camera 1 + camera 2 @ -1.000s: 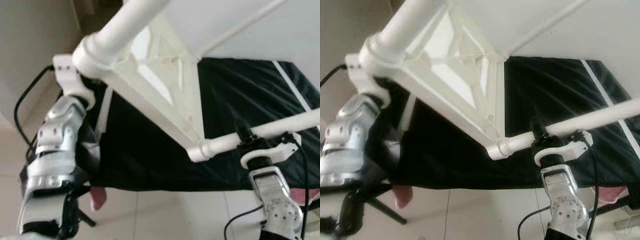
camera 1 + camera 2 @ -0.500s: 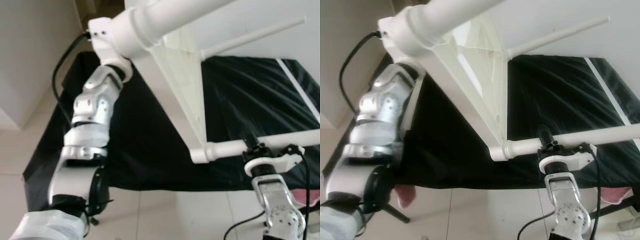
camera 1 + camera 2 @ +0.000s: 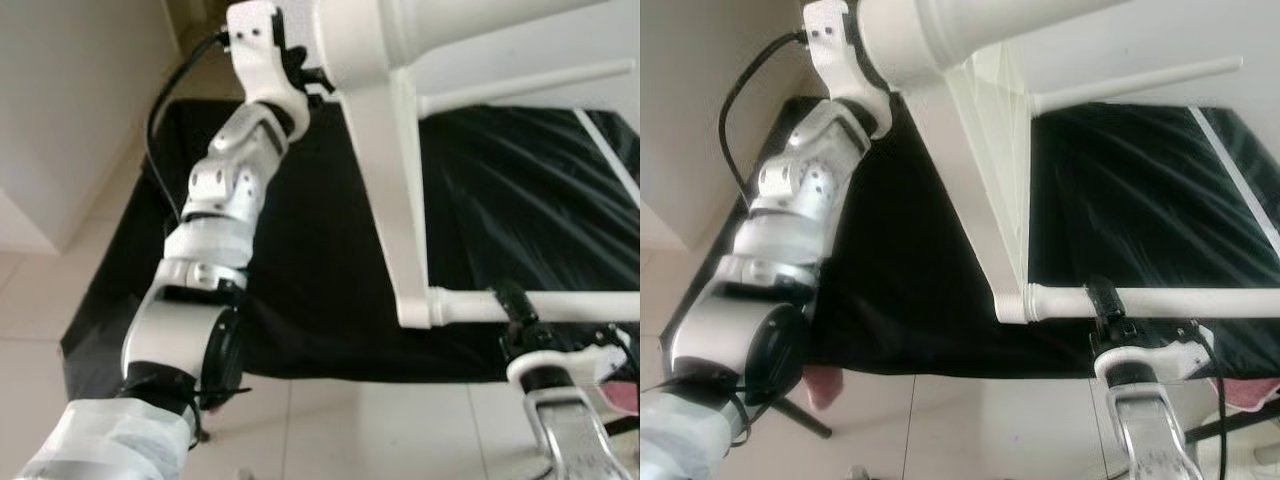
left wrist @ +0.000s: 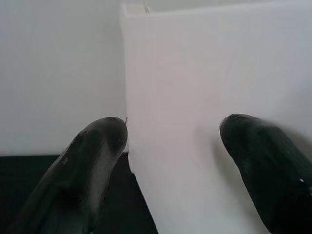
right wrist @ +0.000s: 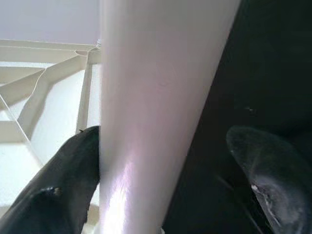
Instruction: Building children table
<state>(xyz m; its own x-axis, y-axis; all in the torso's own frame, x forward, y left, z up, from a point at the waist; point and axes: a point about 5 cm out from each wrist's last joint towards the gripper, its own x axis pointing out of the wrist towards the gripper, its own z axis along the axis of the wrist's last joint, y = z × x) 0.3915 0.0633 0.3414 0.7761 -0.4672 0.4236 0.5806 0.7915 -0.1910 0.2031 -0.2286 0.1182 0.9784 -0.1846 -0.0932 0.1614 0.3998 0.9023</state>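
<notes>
A robot holds a white plastic children's table [image 3: 395, 190] tipped on its edge above a black-covered worktop [image 3: 930, 270] that stands on a pale tiled floor [image 3: 330, 420]. On the left, the silver left arm [image 3: 215, 215] reaches up and away from the camera to the table's raised end, where the left gripper [image 4: 170, 141] meets the flat white tabletop panel; in the wrist view its two black fingers [image 4: 92, 165] are spread with the panel's edge between them, one touching the edge and the other seemingly set against the panel's face, though the contact is hard to confirm. In the middle, the tabletop's rim runs downward to a lower corner socket [image 3: 1012, 303], from which one white leg [image 3: 560, 305] extends to the right, and a second leg [image 3: 1140, 82] juts out farther back. On the right, the right gripper [image 5: 163, 161] comes up from below to the lower leg, just beside the socket; its fingers [image 5: 63, 180] straddle the leg, one pressed to it and the other standing a little apart, so the hold looks loose. The step in hand appears to be turning the table toward upright. To do it well, both arms should rotate together, the right fingers closing fully round the leg so that it cannot slip or twist in its socket.
</notes>
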